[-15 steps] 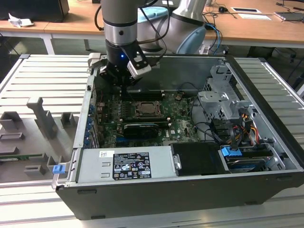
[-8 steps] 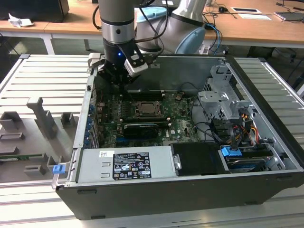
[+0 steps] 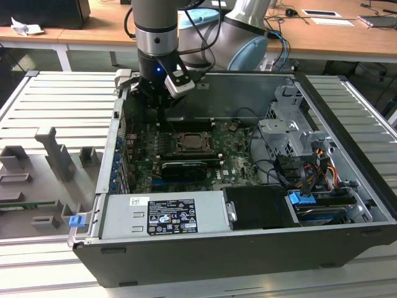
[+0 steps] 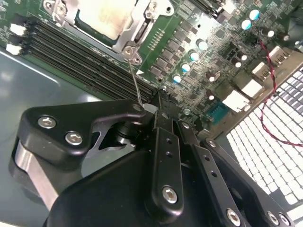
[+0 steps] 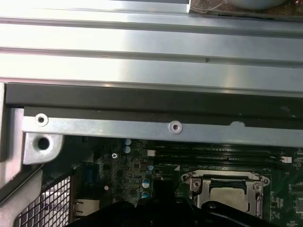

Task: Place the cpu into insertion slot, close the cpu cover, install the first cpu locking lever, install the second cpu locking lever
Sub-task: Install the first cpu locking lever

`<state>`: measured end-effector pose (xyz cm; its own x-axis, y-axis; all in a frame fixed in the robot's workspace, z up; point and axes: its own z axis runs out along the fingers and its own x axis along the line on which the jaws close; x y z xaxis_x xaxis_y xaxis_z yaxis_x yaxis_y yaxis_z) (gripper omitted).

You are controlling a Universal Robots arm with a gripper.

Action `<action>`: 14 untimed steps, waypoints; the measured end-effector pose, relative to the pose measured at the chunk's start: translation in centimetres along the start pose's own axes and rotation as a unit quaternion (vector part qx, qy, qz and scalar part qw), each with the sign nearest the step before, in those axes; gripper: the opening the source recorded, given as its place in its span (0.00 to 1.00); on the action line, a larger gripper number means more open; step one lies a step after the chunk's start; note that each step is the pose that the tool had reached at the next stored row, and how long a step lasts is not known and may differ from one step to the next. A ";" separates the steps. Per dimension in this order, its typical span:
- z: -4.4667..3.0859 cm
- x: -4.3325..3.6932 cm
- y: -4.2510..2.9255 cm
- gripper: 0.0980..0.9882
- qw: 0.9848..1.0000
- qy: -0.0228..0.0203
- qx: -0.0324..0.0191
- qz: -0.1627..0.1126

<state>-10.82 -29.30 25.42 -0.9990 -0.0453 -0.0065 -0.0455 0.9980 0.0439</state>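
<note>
Black gripper [image 4: 158, 101] fills the near side of the second wrist view, jaws clenched on a thin silver wire locking lever [image 4: 134, 85] that runs to the socket's corner, presumably to swing it home. That small silver-grey square cpu [image 4: 102, 19] already sits in the dark insertion slot [image 5: 227, 191], with the silvery cover frame [image 4: 142, 28] down around it on the green motherboard [image 4: 208, 61].

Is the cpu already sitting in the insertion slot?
Yes, in the second wrist view the silver cpu lies inside the insertion slot, framed by its metal rim.
</note>
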 end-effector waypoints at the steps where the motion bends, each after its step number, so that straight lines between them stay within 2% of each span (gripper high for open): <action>1: 0.00 -0.25 -0.01 0.01 1.000 0.000 0.000 0.000; 14: 0.08 -1.81 -0.09 0.01 1.000 0.000 0.000 0.000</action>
<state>-9.00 -29.30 25.35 -0.9989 -0.0455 -0.0066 -0.0457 0.9980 0.0439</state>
